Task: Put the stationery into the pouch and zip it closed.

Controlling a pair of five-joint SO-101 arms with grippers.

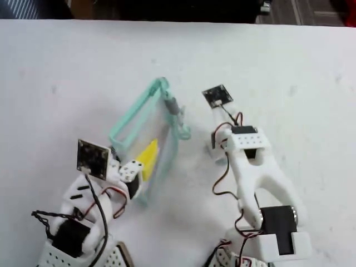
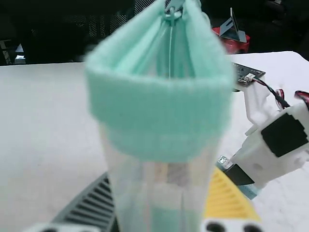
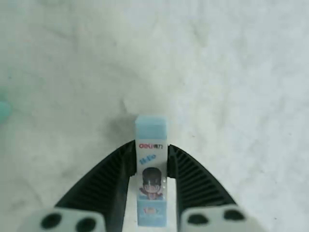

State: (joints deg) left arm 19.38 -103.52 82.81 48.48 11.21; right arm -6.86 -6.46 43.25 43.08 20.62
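A mint-green pouch (image 1: pixel 146 127) with clear mesh sides stands on edge at mid-table, its zipper mouth gaping and the pull (image 1: pixel 172 105) at the far end. My left gripper (image 1: pixel 143 164) is shut on the pouch's near end. In the left wrist view the pouch (image 2: pixel 161 106) sits between a grey finger (image 2: pixel 91 208) and a yellow one (image 2: pixel 224 198). My right gripper (image 3: pixel 150 147) is shut on a pale blue eraser (image 3: pixel 151 130), held low over the table. From above, the right gripper (image 1: pixel 218 149) is just right of the pouch.
The white table (image 1: pixel 289 72) has open room to the far left and the far right. Its far edge meets a dark background. Loose wires (image 1: pixel 222 178) hang along the right arm. A red object (image 2: pixel 231 38) lies beyond the table.
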